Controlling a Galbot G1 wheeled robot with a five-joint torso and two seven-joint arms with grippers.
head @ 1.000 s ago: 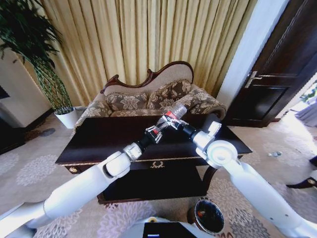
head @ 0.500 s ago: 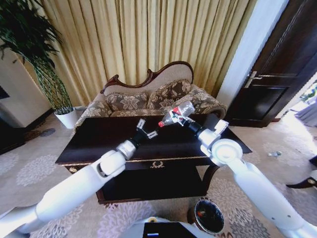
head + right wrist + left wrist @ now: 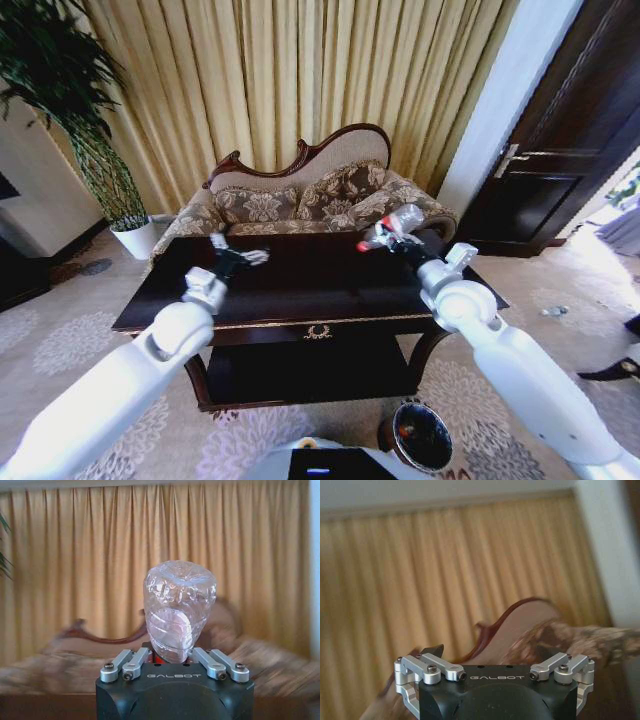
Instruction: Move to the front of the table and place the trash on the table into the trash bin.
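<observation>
Change: left gripper [image 3: 238,256] let go, spread empty, swung leftward over the table [image 3: 300,285].
Right gripper [image 3: 393,236]: grasping crinkled clear plastic bottle [image 3: 392,228], carried rightward above the table.

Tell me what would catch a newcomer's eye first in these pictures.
Probably the clear plastic bottle, held up above the right end of the dark table by the right end effector. Next, the left end effector, open and empty over the table's left part. Then the trash bin on the carpet below the right arm.
</observation>
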